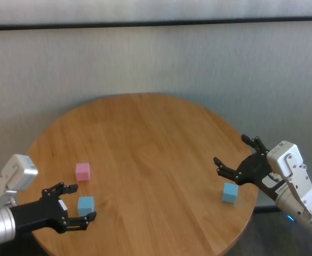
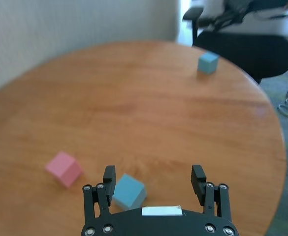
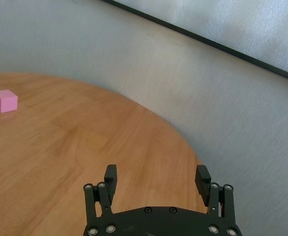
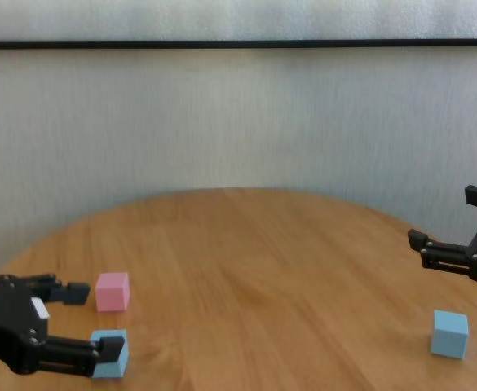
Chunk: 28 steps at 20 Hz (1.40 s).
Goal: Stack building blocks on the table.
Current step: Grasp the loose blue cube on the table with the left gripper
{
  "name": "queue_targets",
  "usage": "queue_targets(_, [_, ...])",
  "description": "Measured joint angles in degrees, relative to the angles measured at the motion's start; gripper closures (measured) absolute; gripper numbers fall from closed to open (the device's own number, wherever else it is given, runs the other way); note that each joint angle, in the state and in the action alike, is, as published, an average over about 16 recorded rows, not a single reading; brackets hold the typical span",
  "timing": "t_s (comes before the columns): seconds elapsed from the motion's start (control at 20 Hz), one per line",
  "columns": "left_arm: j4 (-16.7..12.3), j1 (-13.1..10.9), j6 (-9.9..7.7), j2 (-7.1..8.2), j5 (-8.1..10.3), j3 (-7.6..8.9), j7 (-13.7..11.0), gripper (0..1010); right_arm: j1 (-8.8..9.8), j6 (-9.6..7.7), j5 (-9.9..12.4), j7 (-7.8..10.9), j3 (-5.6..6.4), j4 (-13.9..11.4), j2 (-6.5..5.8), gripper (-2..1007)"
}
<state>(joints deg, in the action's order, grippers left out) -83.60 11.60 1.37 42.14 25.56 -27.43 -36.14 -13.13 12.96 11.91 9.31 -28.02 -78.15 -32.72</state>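
While nothing is stacked yet, three blocks are seen lying apart on the round wooden table (image 1: 145, 138). The left gripper (image 1: 74, 208) is held low over the table's near left part, its fingers spread wide, and nothing is clamped between them. A light blue block (image 1: 86, 205) is found right by this gripper; in the left wrist view the block (image 2: 128, 191) is seen just beside one finger (image 2: 108, 177), partly inside the gap, though actual contact cannot be judged. In the chest view the same block (image 4: 109, 353) sits against the lower finger's tip. The pink block (image 1: 82, 172) is set just beyond it, a little farther from the robot, resting flat and untouched. Over on the right side, the second light blue block (image 1: 230, 192) is placed near the table's edge, well apart from the other two. The right gripper (image 1: 238, 157) is held above and just behind that block, raised off the wood, its fingers likewise opened wide with nothing between them. From the right wrist view, only bare wood and the distant pink block (image 3: 5, 101) are shown ahead of the right gripper's spread fingers (image 3: 111, 177).
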Motion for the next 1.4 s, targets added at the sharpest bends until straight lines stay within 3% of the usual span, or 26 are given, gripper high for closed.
queue_targets(0.3, [1.95, 1.88, -4.14, -1.64, -0.04, -0.65, -1.41, 8, 0.04, -0.21, 0.05, -0.15, 0.07, -0.03, 0.02, 4])
queue_targets(0.7, [4.35, 3.85, -7.3, -3.42, 0.17, -1.03, -2.45, 8, 0.07, -0.37, 0.09, -0.25, 0.13, -0.07, 0.04, 4])
queue_targets(1.4, [3.86, 4.52, -12.49, -3.76, 2.05, -1.21, -1.49, 8, 0.11, -0.47, 0.14, -0.33, 0.18, -0.11, 0.06, 4])
